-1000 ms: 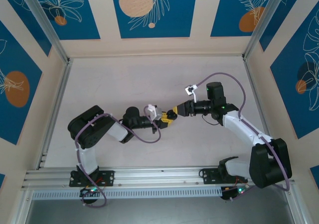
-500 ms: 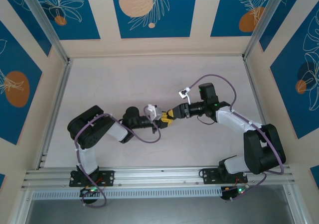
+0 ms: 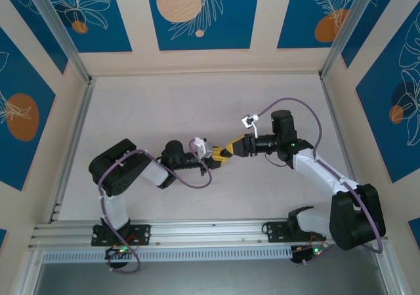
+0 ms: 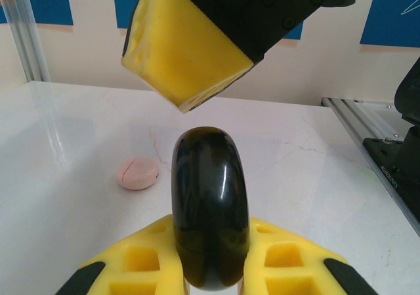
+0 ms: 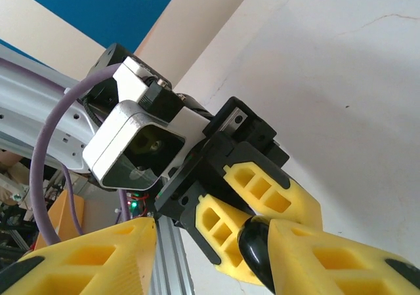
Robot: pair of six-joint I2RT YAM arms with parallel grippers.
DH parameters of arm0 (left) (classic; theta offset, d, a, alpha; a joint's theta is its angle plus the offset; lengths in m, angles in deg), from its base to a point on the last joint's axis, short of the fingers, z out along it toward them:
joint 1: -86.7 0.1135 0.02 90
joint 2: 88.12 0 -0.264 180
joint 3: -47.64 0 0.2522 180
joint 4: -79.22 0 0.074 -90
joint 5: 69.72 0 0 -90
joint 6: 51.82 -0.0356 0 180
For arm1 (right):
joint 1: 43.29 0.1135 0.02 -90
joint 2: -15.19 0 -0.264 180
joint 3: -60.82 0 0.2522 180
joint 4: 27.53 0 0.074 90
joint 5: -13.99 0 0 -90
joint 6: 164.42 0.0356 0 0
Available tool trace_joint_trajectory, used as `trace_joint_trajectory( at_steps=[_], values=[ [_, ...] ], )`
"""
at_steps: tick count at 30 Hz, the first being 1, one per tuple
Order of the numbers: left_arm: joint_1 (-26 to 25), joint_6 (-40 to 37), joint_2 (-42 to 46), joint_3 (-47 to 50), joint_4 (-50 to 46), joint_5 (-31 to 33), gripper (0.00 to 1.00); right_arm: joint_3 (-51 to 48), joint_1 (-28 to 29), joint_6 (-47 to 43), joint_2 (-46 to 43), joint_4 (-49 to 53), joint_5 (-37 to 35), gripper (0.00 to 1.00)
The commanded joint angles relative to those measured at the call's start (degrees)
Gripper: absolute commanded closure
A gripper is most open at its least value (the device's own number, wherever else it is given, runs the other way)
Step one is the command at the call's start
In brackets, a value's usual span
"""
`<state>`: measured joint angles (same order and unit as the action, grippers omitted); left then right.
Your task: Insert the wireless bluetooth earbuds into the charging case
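Left end effector (image 4: 210,237) is clamping the black disc (image 4: 210,177).
Right end effector (image 5: 207,233) is hanging apart, its fingers clear of the disc.

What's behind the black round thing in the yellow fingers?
A pale pink disc lies on the white table behind the black round disc, left of it in the left wrist view. The table straight behind is partly hidden.

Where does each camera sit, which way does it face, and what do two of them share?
Top: above and behind the bases, looking down on the table; both arms, left end effector facing right end effector.
Left wrist: low, facing the right end effector; own fingers grip a black disc, pink disc beyond.
Right wrist: faces the left arm; own fingers at bottom.
Both wrist views share the black disc.
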<state>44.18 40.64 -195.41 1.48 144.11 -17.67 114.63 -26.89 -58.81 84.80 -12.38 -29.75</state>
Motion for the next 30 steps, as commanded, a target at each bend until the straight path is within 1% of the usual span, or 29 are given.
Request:
trace_joint_trajectory(
  at_steps=[1, 3, 6, 8, 10, 12, 16, 18, 21, 24, 30],
  values=[
    [-0.5, -0.2, 2.0, -0.5, 1.9, -2.2, 0.84, -2.0, -1.4, -0.9, -2.7, -0.7, -2.2, 0.51],
    [-0.5, 0.2, 2.2, -0.4, 1.9, -2.6, 0.84, -3.2, -2.4, -1.6, -4.5, -1.6, -4.5, 0.51],
    [-0.5, 1.4, 2.5, -0.5, 1.9, -3.0, 0.84, -4.3, -4.4, -0.9, -6.6, -3.7, -5.0, 0.51],
    [-0.5, 4.3, 2.4, -1.0, 2.0, -3.0, 0.84, -4.4, -5.2, 0.1, -7.2, -4.4, -4.6, 0.51],
    [-0.5, 8.9, 2.1, -1.6, 2.0, -2.5, 0.85, -4.4, -5.4, 0.8, -7.2, -4.6, -4.7, 0.51],
    [-0.5, 13.7, 1.9, -1.6, 1.9, 0.0, 0.86, -4.5, -5.5, 1.3, -7.2, -4.5, -5.1, 0.51],
    [0.0, 24.6, 1.0, 0.0, 1.9, 10.9, 0.87, -5.1, -5.6, 2.5, -7.2, -4.7, -6.9, 0.51],
    [0.4, 29.4, 0.0, -0.2, 1.6, 13.3, 0.88, -5.2, -5.6, 2.8, -7.2, -4.7, -7.4, 0.51],
    [0.7, 35.0, -1.7, -1.9, -0.4, 13.9, 0.89, -5.2, -5.5, 3.1, -7.1, -4.5, -7.8, 0.51],
    [0.7, 39.4, -3.5, -4.0, -4.4, 14.3, 0.90, -5.1, -5.5, 3.0, -7.0, -4.0, -7.6, 0.51],
    [0.8, 44.8, -5.3, -7.3, -11.5, 15.5, 0.87, -5.8, -5.5, 3.3, -7.1, -4.6, -7.3, 0.51]
  ],
)
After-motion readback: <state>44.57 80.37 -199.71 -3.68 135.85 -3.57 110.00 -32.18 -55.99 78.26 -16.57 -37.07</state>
